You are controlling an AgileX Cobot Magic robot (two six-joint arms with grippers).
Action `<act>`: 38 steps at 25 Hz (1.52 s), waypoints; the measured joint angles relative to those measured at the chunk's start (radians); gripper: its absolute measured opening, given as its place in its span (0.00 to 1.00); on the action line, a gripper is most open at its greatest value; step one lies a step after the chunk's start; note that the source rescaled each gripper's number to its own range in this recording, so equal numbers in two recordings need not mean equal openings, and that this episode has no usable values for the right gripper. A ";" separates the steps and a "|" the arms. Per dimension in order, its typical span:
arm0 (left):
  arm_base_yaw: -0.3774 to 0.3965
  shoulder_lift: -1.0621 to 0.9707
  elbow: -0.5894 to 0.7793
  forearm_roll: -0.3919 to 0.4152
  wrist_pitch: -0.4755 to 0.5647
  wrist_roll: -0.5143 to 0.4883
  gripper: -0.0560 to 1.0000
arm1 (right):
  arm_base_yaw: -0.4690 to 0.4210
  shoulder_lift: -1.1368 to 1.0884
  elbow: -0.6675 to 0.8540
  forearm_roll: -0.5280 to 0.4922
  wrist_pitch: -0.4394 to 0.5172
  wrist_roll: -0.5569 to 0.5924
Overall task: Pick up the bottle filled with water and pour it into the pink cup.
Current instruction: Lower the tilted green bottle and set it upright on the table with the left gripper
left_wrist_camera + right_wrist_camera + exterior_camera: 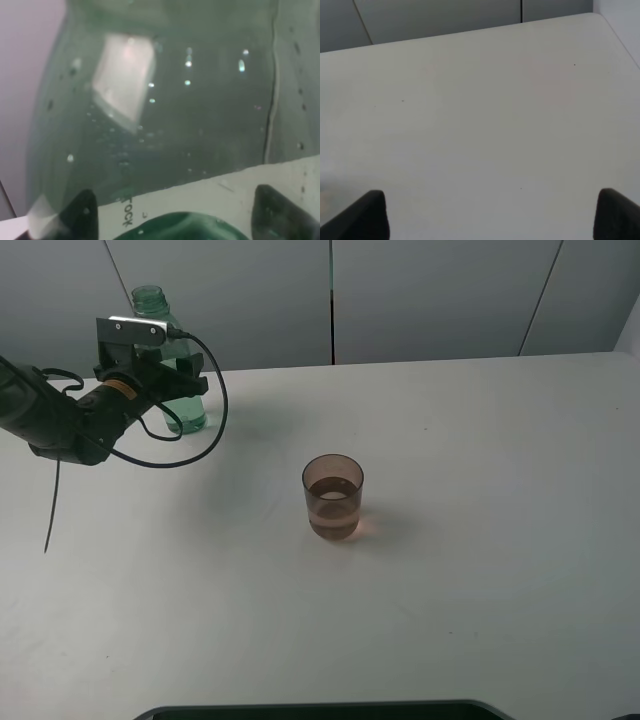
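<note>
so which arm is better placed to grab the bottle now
Left. The left gripper is already at the bottle at the table's far left, and the bottle fills its wrist view. The right gripper faces only bare table, nowhere near it.
</note>
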 joint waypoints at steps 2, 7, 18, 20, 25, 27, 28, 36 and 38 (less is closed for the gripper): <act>0.000 0.000 0.000 0.000 0.000 -0.004 0.05 | 0.000 0.000 0.000 0.000 0.000 0.000; 0.000 0.000 0.000 0.000 0.002 -0.008 0.82 | 0.000 0.000 0.000 0.000 0.000 0.000; 0.000 0.000 0.000 -0.002 0.002 -0.012 0.96 | 0.000 0.000 0.000 0.000 0.000 0.000; 0.000 0.000 0.000 -0.002 0.002 -0.012 0.96 | 0.000 0.000 0.000 0.000 0.000 0.000; 0.000 -0.049 0.000 -0.002 0.024 -0.012 0.97 | 0.000 0.000 0.000 0.000 0.000 0.000; 0.000 -0.091 0.000 -0.002 0.040 -0.012 0.98 | 0.000 0.000 0.000 0.000 0.000 0.000; 0.000 -0.108 0.000 -0.002 0.054 -0.012 0.98 | 0.000 0.000 0.000 0.000 0.000 0.000; 0.000 -0.252 0.000 0.006 0.146 -0.024 1.00 | 0.000 0.000 0.000 0.000 0.000 0.000; 0.000 -0.290 0.000 0.006 0.176 -0.031 1.00 | 0.000 0.000 0.000 0.000 0.000 0.000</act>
